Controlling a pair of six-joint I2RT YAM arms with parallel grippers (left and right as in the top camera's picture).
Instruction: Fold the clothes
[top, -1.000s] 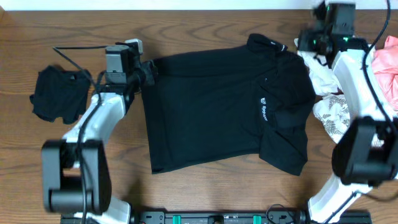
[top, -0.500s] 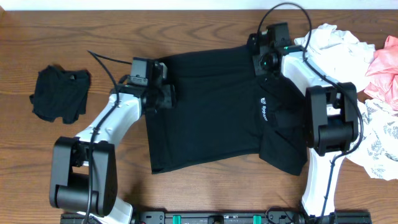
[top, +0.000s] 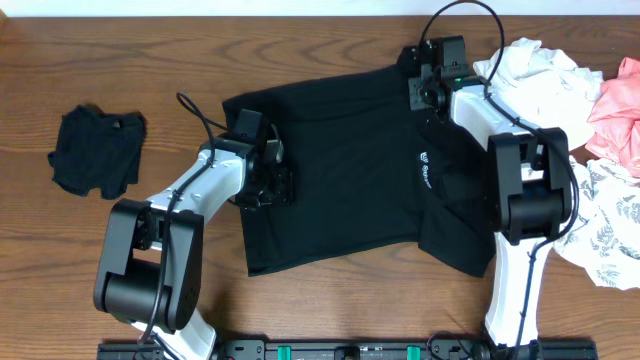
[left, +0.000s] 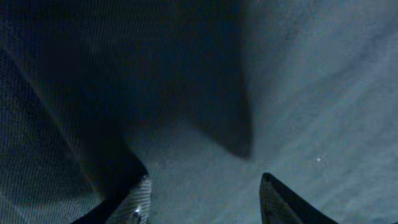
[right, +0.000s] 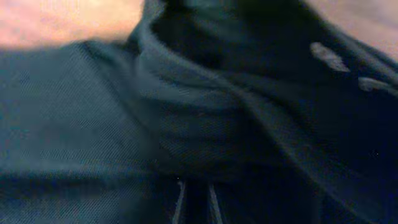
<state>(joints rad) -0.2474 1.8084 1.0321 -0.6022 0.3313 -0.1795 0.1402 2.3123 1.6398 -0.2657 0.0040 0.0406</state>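
Observation:
The black collared shirt (top: 350, 180) lies spread across the middle of the table, its white chest logo (top: 427, 172) facing up. My left gripper (top: 279, 184) hovers low over the shirt's left side. Its fingertips (left: 140, 190) stand apart above flat black fabric, with nothing between them, so it is open. My right gripper (top: 427, 98) is at the collar end, at the far edge of the shirt. In the right wrist view its fingers (right: 181, 200) are nearly together, and bunched collar folds (right: 205, 124) run into them.
A small crumpled black garment (top: 97, 150) lies apart at the left. A pile at the right holds a white garment (top: 530, 65), a pink one (top: 620, 110) and a leaf-print one (top: 600, 240). Both arms' cables arch over the far half of the table.
The right arm swung in from the far right corner to the collar. The left gripper moved right and toward the front, from the shirt's left edge onto it.

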